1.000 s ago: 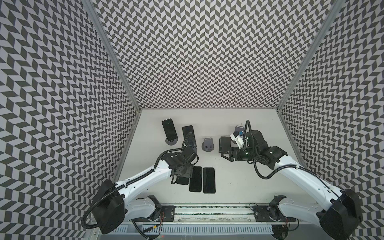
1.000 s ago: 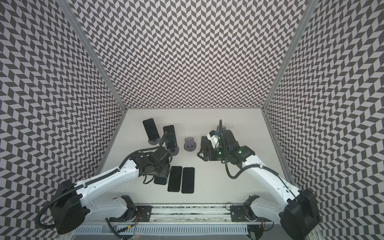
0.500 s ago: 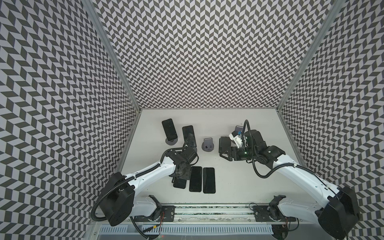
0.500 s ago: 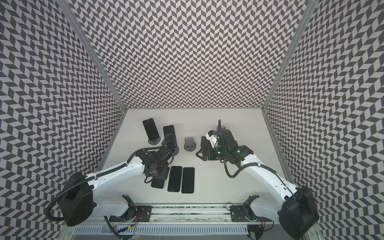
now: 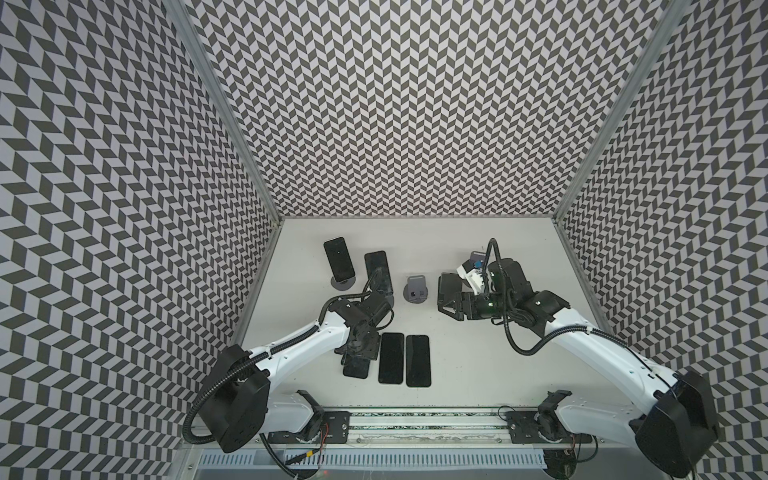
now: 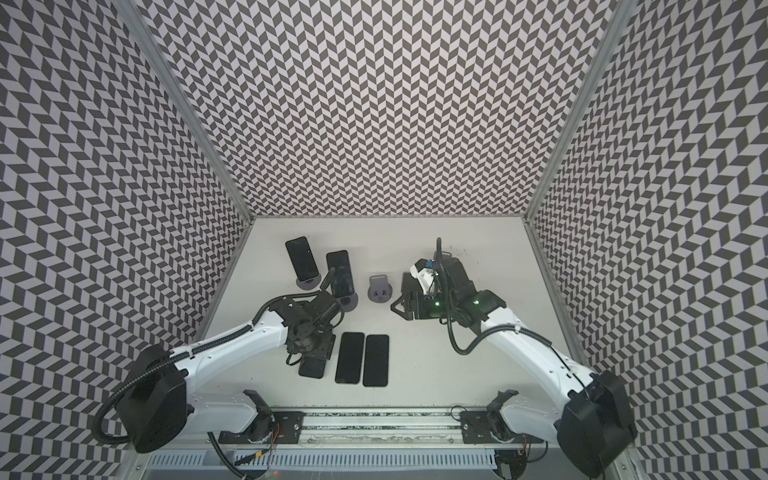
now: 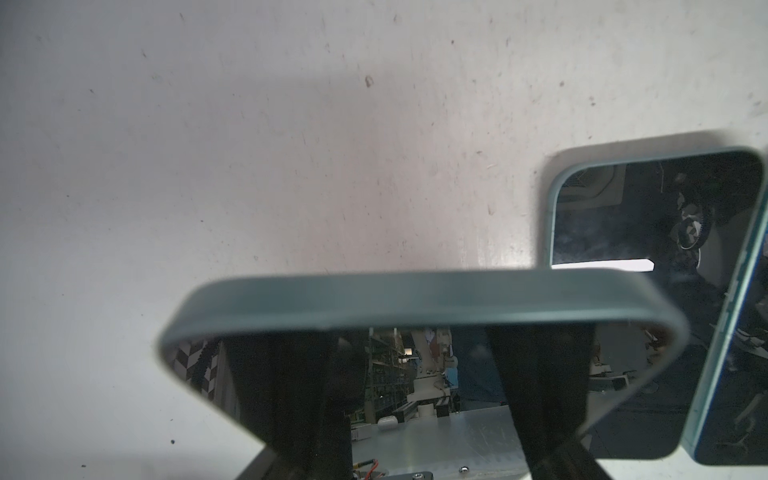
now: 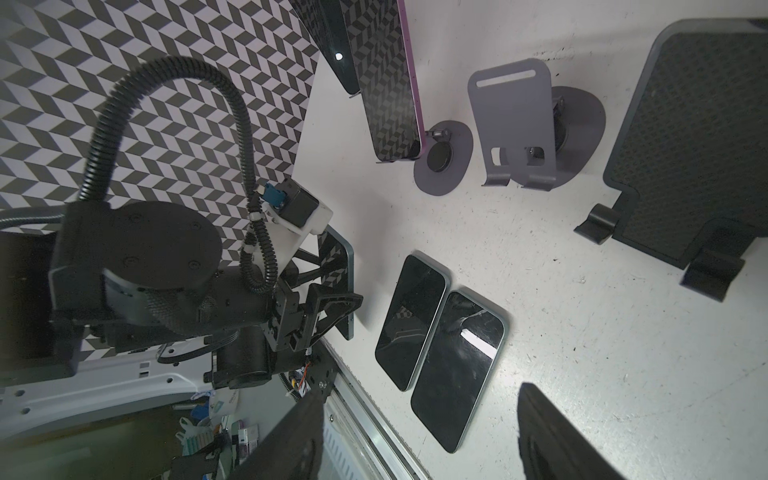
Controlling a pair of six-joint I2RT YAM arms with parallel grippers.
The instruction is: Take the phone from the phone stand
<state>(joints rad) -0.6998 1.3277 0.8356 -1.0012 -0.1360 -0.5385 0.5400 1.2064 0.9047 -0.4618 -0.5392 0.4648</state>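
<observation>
My left gripper [image 5: 358, 352] is shut on a dark phone with a teal rim [image 5: 356, 368], gripping it across its width. It holds it low over the table, just left of two phones lying flat [image 5: 391, 357] [image 5: 417, 360]. In the left wrist view the held phone's rim [image 7: 415, 297] runs across my fingers [image 7: 299, 395]. Two more phones lean on round grey phone stands at the back left [image 5: 338, 259] [image 5: 377, 270]. My right gripper [image 5: 446, 299] hovers open and empty at mid-right, its fingers [image 8: 291, 436] wide apart.
An empty grey phone stand [image 5: 417, 289] sits in the middle. A larger black stand [image 8: 698, 145] stands beside the right gripper. Patterned walls close in the left, back and right sides. A metal rail [image 5: 415, 417] runs along the front edge.
My left gripper has carried the phone a little toward the front and lower, beside the flat phones. The right arm has barely moved.
</observation>
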